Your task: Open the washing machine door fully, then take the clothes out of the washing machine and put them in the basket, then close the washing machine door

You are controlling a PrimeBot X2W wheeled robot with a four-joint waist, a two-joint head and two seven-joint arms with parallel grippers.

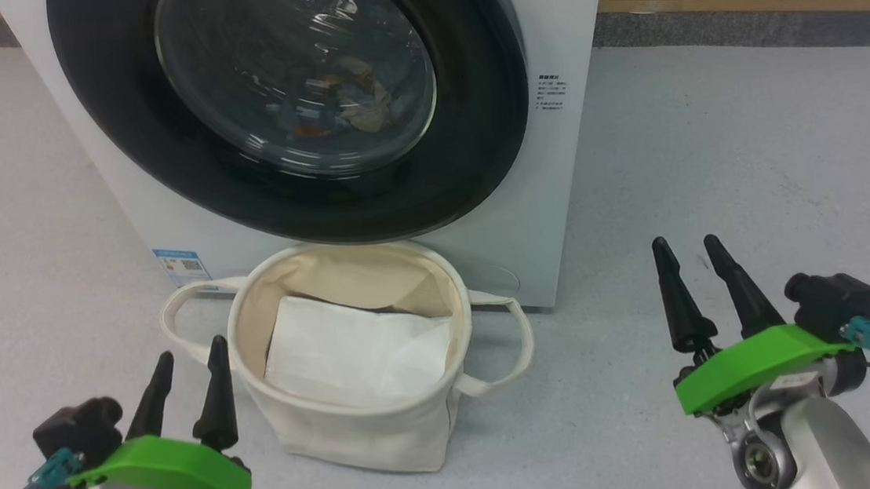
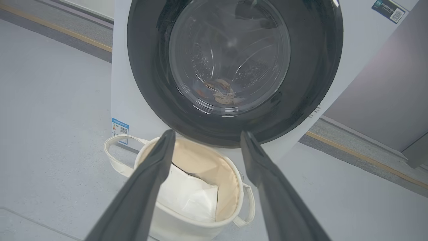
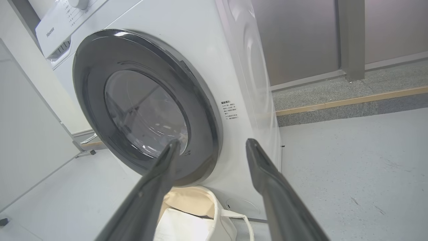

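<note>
The washing machine (image 1: 556, 186) is a white front-loader standing on a grey floor. Its washing machine door (image 1: 108, 108), with a glossy black rim and a domed glass centre, lies against the machine's front. Through the glass I see the clothes (image 1: 359, 97) low in the drum, with orange-brown patches. The cream basket (image 1: 358, 440) stands right in front of the machine, below the door. My left gripper (image 1: 191, 351) is open, just left of the basket. My right gripper (image 1: 685, 241) is open too, well to the basket's right. Nothing is between either pair of fingers.
A flat white sheet (image 1: 350, 354) lies inside the basket. A wooden strip (image 1: 760, 2) edges a raised grey ledge behind the machine. A white panel (image 3: 26, 117) stands beside the machine. Bare grey floor (image 1: 750, 154) stretches to the machine's right.
</note>
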